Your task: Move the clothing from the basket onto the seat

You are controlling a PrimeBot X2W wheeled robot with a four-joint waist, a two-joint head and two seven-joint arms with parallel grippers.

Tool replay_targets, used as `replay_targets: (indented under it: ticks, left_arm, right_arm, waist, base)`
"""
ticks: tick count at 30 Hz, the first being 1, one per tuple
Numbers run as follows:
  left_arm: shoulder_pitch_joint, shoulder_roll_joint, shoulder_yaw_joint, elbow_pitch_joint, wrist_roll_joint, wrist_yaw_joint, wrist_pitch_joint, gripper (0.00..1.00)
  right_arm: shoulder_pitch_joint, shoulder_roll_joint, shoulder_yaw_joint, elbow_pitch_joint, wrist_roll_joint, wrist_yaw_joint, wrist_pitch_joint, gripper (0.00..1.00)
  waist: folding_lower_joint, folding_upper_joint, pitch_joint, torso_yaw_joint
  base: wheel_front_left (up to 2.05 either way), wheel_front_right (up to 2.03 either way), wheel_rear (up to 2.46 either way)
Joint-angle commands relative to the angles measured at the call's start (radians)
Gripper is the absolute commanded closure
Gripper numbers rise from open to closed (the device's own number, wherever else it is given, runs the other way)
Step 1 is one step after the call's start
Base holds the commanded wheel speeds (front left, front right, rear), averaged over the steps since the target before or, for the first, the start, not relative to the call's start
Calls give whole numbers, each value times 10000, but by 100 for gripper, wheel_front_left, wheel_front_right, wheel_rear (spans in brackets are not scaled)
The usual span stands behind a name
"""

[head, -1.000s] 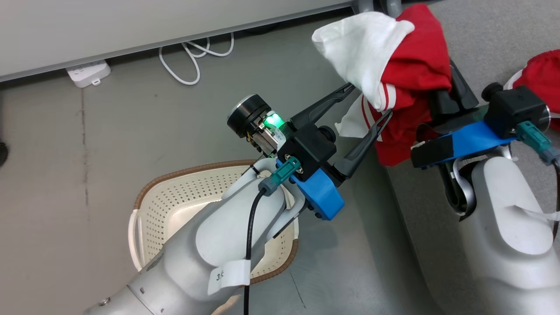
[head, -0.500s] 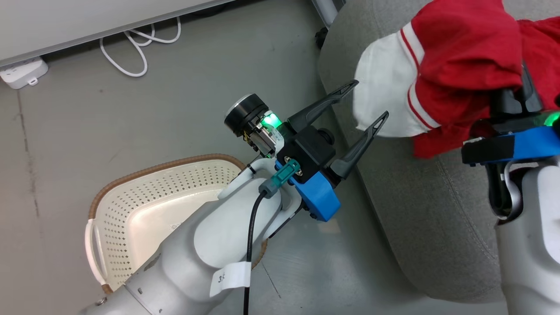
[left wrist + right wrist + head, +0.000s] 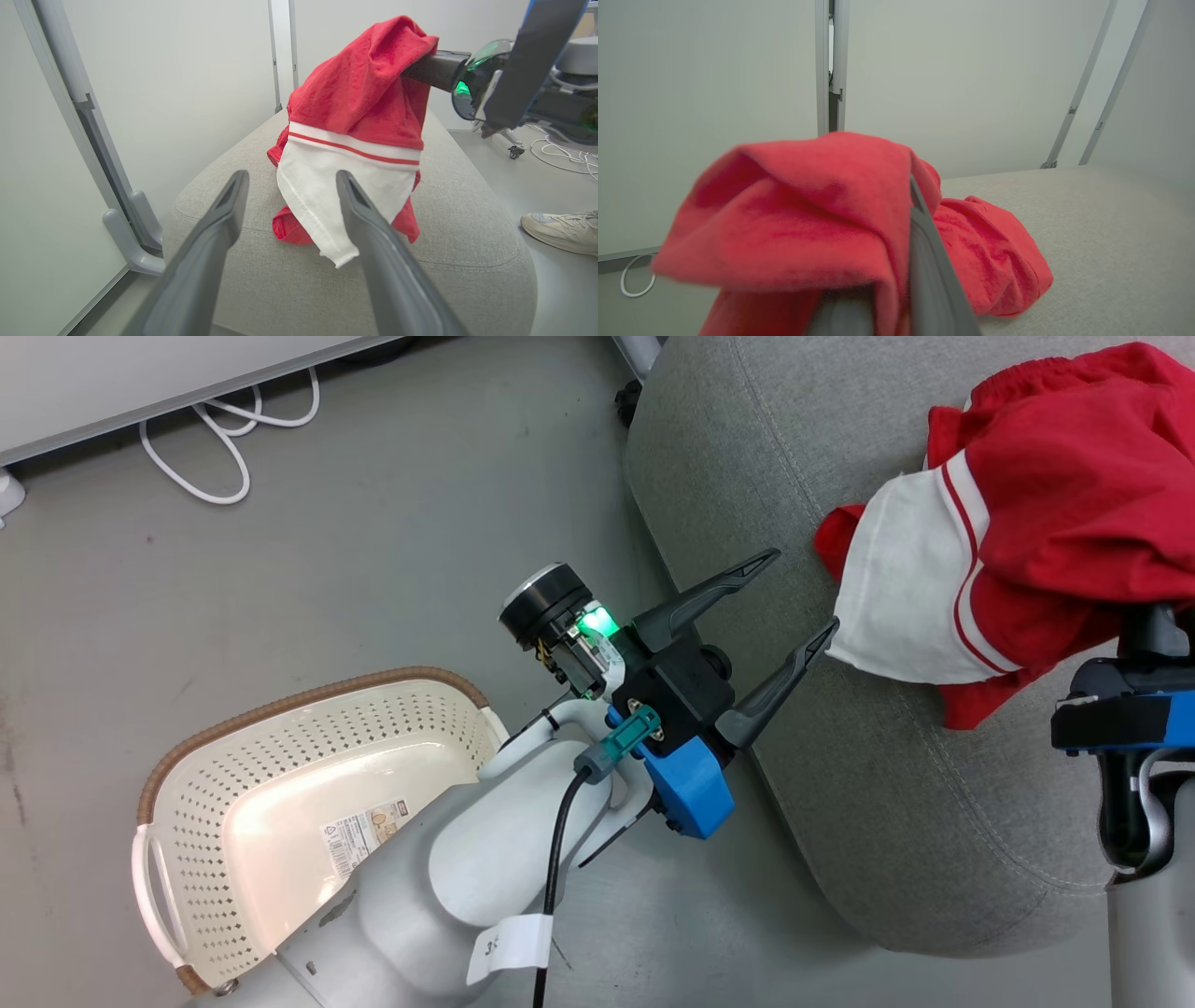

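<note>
Watching the right gripper (image 3: 1150, 633), I see its fingers clamped together on a bright red garment (image 3: 1055, 504), which hangs draped over them above the left end of the grey seat (image 3: 840, 784). The cloth's long axis runs left to right across the cushion, red bulk at the right over the fingers, white striped panel (image 3: 896, 607) pointing left and drooping toward the upholstery; whether its hem touches I cannot tell. My left gripper (image 3: 803, 593) hangs just left of that panel, fingers spread wide on nothing, aimed right at it, though the right arm has the load. A second red garment (image 3: 990, 261) lies on the seat just beyond. The basket (image 3: 280, 705), near left on the floor, shows its label sticker (image 3: 359, 831). I judge letting go comes next.
</note>
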Motion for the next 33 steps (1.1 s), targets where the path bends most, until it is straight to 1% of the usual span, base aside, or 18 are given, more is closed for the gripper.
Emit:
replay_targets:
  ticks: [1, 11, 16, 22, 26, 29, 33]
  left_arm:
    - [78, 23, -9, 17, 58, -43, -47, 0]
    - [181, -2, -41, -83, 4, -76, -47, 0]
    - [214, -8, 49, -194, 37, -85, -47, 0]
    - [13, 80, 123, -249, 181, -89, -47, 0]
    - [-234, 170, 137, -225, 267, -91, -46, 0]
    - [-487, 210, 116, -186, 356, -93, -44, 0]
    - [-858, 278, 122, -186, 466, -89, 5, 0]
  right_arm:
    - [185, 22, -68, -87, -50, 1, -37, 100]
    - [302, 130, 5, -93, -90, 1, -35, 100]
    - [-116, -111, 149, -322, -146, 1, -37, 100]
    - [-1213, -642, 334, -697, -142, 1, -37, 100]
    - [-2341, -1139, 136, -792, -59, 1, -37, 100]
    - [-3245, -1679, -275, -658, -43, 1, -35, 100]
    - [-4309, -2345, -1225, -451, 110, 1, -35, 100]
  waist:
    - [-1, 0, -4, -21]
    - [-1, 0, -146, -78]
    - [-1, 0, -101, -46]
    - [-1, 0, 361, -17]
    - [-1, 0, 890, 6]
    - [-1, 0, 1351, 57]
    - [-1, 0, 2025, 144]
  base:
    - [0, 0, 0]
    - [0, 0, 0]
    - [0, 0, 0]
    - [0, 0, 0]
    - [0, 0, 0]
    - [0, 0, 0]
    - [0, 0, 0]
